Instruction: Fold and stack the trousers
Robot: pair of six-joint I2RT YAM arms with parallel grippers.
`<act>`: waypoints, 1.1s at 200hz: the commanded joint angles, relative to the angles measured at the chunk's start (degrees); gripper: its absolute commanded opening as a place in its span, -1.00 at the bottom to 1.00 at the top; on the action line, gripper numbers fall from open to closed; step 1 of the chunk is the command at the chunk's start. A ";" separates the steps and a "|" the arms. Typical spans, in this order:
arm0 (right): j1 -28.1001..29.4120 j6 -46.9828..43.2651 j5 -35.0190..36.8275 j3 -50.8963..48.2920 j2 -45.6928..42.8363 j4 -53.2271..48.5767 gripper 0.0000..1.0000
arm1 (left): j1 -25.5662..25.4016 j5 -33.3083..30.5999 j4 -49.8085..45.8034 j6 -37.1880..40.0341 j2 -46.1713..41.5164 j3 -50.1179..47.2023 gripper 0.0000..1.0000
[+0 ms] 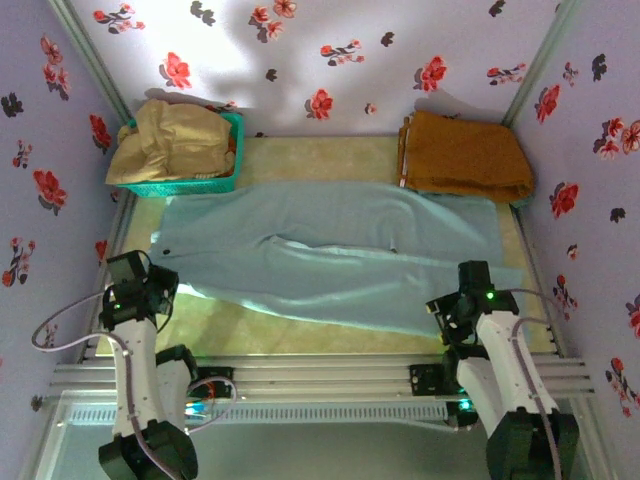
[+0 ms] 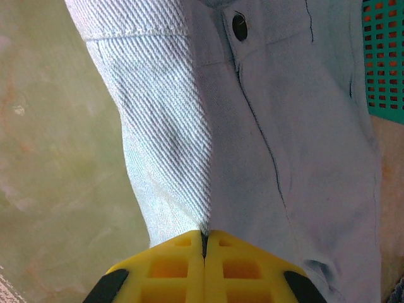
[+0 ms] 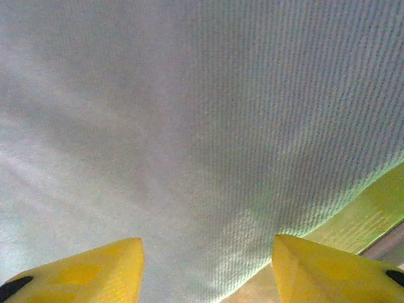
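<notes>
My left gripper (image 2: 204, 237) is clenched on the waist end of the trousers (image 1: 330, 255), the one pale-blue pair, spread flat with its button just past my fingertips. Beyond the trousers' waist end sits one teal basket (image 1: 190, 186), one beige garment (image 1: 172, 135) heaped inside. Beyond their leg end lies one folded orange-brown garment (image 1: 465, 155). My right gripper (image 3: 207, 243) hangs released over the leg fabric, jaws apart, gripping nothing.
</notes>
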 commanded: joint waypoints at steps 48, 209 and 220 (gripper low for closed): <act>5.93 9.06 -1.00 -4.04 -4.38 -11.12 0.16 | -1.20 0.39 1.51 0.92 -0.25 -1.26 -1.00; 17.09 5.08 9.76 1.96 13.27 3.36 -1.00 | -1.61 0.87 -2.60 3.52 -0.02 6.54 -1.00; 17.12 2.29 11.04 3.92 12.07 1.88 -1.00 | -1.65 0.83 -4.17 4.10 -0.58 8.66 -1.00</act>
